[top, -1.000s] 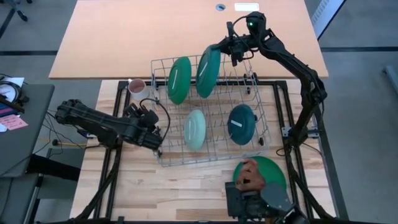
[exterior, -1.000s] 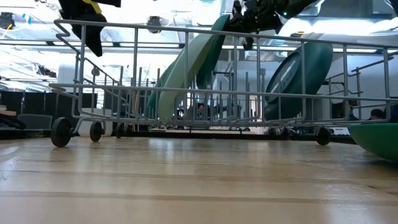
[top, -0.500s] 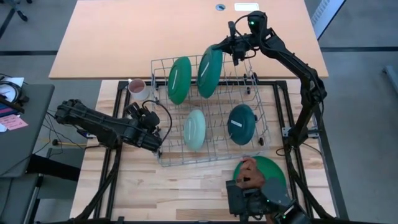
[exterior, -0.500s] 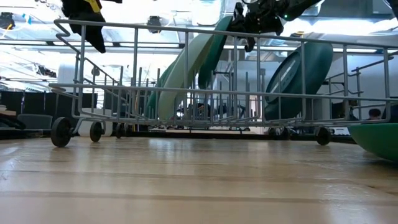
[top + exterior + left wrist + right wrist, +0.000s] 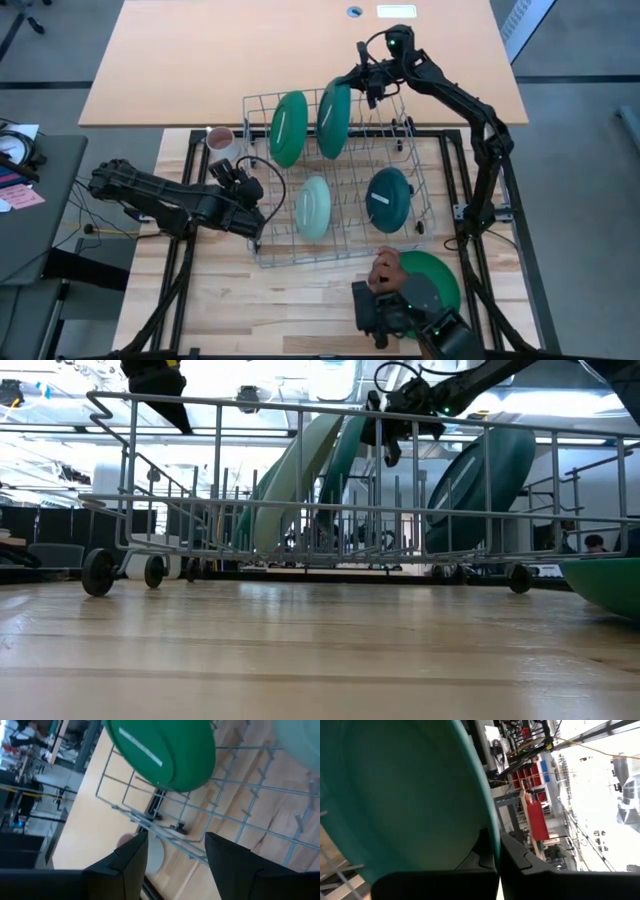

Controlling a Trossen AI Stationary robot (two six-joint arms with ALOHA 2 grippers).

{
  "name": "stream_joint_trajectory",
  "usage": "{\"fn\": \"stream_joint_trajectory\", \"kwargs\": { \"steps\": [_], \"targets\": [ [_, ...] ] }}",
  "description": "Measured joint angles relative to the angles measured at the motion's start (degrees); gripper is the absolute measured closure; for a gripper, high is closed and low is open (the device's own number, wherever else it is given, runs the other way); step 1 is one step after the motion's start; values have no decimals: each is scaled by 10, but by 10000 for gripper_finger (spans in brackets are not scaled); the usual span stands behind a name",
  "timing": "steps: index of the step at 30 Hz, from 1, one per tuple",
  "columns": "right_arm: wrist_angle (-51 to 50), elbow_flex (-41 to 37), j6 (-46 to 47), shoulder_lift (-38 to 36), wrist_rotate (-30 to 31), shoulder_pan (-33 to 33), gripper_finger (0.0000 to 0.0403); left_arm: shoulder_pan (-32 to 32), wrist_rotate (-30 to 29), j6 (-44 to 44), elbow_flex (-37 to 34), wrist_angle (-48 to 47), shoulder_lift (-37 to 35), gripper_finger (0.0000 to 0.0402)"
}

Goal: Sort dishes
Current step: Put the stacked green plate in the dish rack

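A wire dish rack (image 5: 262,250) stands mid-table. In it stand on edge a dark green plate (image 5: 288,128), a second dark green plate (image 5: 334,120), a pale mint plate (image 5: 312,208) and a dark teal plate (image 5: 389,200). A third dark green plate (image 5: 435,275) lies on the table at the near right. My right gripper (image 5: 368,85) is shut on the second dark green plate at the rack's far side. My left gripper (image 5: 240,175) is open and empty above the rack's left edge (image 5: 175,845). My right gripper pinches the second dark green plate's upper rim (image 5: 491,837) between its two fingers, one finger (image 5: 482,855) on each face. It comes from the table's right, above the rack. The plate stands steeply tilted (image 5: 345,460), its lower part down inside the rack.
A pinkish-white mug (image 5: 220,140) stands outside the rack's far left corner. A person's hand (image 5: 385,270) with a dark device (image 5: 400,315) rests on the plate at the near right. A second tabletop (image 5: 200,60) lies beyond the rack.
My right gripper has gone down a little with the plate's rim. My left gripper has gone slightly toward the right and far edges. The person's hand has shifted left.
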Motion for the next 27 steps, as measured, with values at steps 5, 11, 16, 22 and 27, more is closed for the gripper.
{"fn": "stream_joint_trajectory", "kwargs": {
  "steps": [5,11,16,22,27],
  "targets": [
    [-5,0,-1,5,3,-1,401,0,0,8,0,2,0,212],
    [-15,0,4,18,8,1,400,0,0,8,0,5,0,212],
    [-39,0,6,21,34,6,388,0,1,9,0,4,0,212],
    [-57,0,12,21,49,11,370,0,2,14,0,5,0,212],
    [-55,0,81,21,88,19,347,0,4,14,0,5,0,212]
  ]
}}
